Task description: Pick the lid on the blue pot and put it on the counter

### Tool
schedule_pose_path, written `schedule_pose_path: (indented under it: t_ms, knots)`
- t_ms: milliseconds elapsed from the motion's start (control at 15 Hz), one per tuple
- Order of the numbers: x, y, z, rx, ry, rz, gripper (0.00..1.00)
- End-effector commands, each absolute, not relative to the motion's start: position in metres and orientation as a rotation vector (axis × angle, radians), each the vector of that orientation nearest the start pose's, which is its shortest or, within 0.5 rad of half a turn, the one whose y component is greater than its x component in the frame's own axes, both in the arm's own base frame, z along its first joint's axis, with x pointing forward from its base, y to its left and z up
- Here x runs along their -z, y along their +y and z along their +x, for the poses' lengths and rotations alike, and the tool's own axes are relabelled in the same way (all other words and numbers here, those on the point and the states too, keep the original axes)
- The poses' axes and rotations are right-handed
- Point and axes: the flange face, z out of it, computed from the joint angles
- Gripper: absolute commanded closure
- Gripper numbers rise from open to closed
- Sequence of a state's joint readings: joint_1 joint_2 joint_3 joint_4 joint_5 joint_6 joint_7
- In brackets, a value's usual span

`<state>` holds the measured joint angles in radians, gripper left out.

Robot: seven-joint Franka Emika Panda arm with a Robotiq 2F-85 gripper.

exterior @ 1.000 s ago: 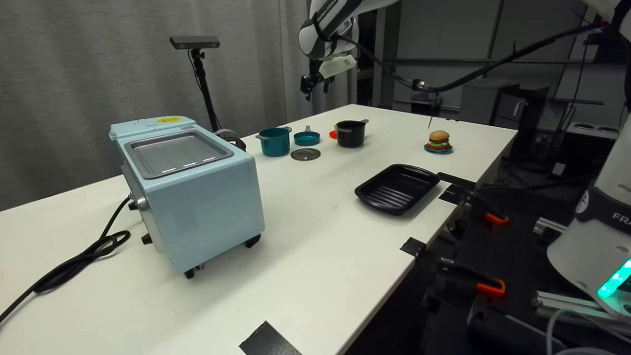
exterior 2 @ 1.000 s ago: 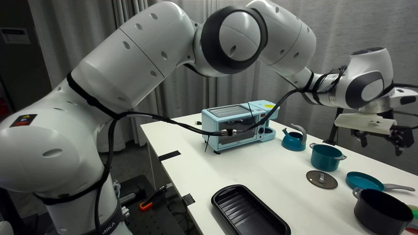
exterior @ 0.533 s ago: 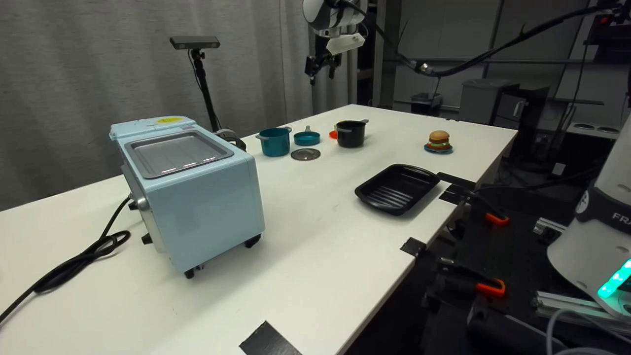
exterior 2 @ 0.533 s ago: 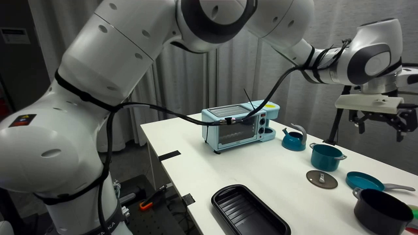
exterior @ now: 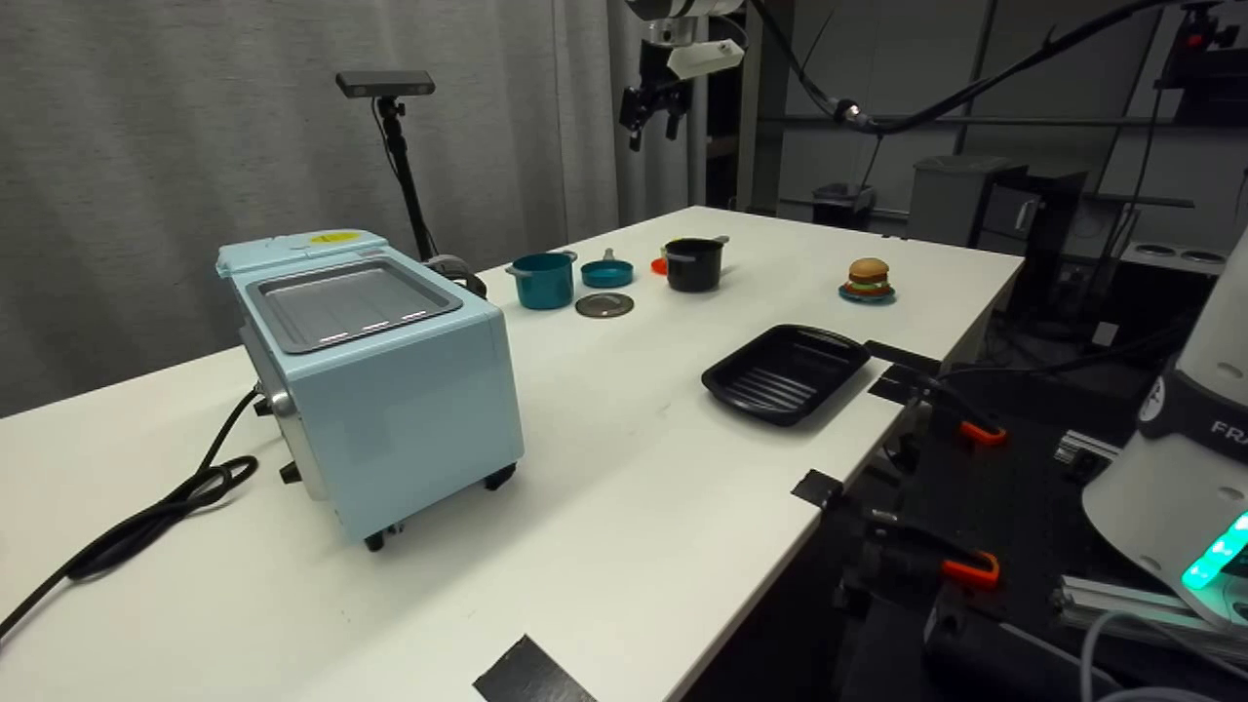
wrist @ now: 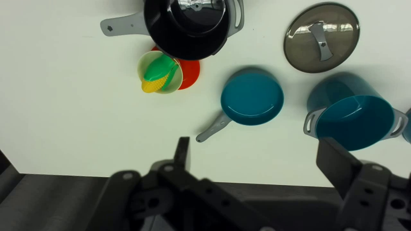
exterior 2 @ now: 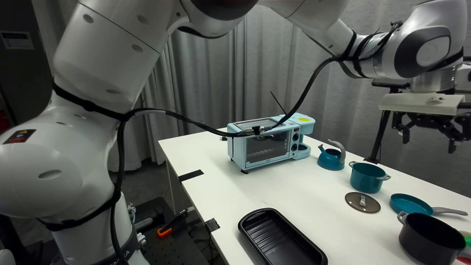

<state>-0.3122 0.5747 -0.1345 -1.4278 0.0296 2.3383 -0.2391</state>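
Gripper (wrist: pixel 254 140) spread wide apart, nothing in it, well higher than the off-white counter (wrist: pixel 90 128). In the wrist view the smoky translucent lid (wrist: pixel 321 38) sits about 1 o'clock from the gripper, its grey handle (wrist: pixel 322 45) running roughly 11:30–5:30. Lid's round, glossy, handle up, already on the counter, teal two-handled pot (wrist: pixel 353 110) just beside at 5 o'clock.

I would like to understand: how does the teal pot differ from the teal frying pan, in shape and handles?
The teal pot is deep; the teal frying pan is shallow. The teal pot has two short loop handles on opposite sides, while the teal frying pan has one long handle. Both are teal with grey handles, open on top, and stand upright on the white tabletop.
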Motion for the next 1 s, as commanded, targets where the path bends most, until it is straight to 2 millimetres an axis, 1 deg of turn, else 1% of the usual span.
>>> schedule_pose_path:
  t_ms: [0, 933]
  knots:
    - [-0.401, -0.3022, 0.6762, 0.501, 0.309, -3.242, 0.0]
    - [-0.4007, -0.3002, 0.6743, 0.495, 0.306, -3.24, 0.0]
